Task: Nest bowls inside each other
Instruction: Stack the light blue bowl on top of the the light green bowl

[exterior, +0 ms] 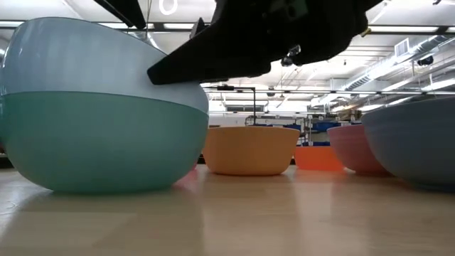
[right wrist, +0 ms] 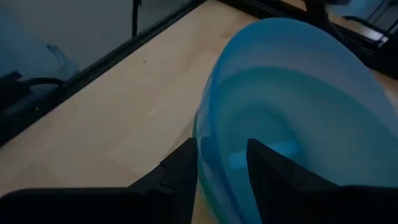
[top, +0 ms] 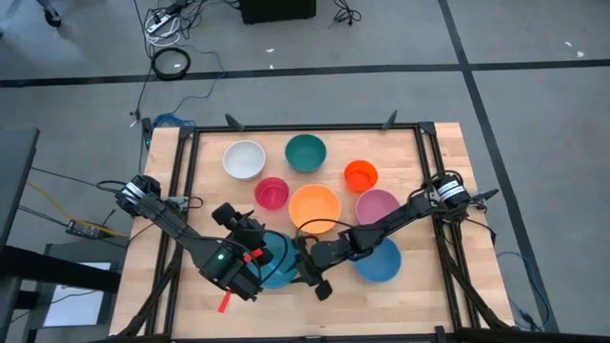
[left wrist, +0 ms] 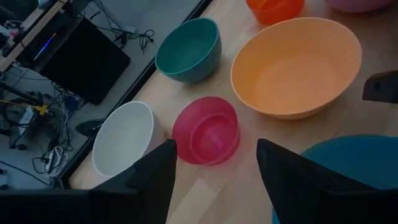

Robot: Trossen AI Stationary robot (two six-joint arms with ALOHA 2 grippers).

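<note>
From above, the right claw straddles the rim of a pale blue plastic bowl nested in a teal one, just beside the wide orange-yellow bowl. Left wrist view: left claw apart, empty; small red bowl nested inside pink. Most bowls remain loose.

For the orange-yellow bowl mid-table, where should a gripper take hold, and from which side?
Probably by the rim. The orange-yellow bowl sits upright and open, empty, with thin flared walls, so one finger inside and one outside, coming from above, suits it. The edge away from the left gripper looks freer; the pink bowl crowds the near side.
</note>
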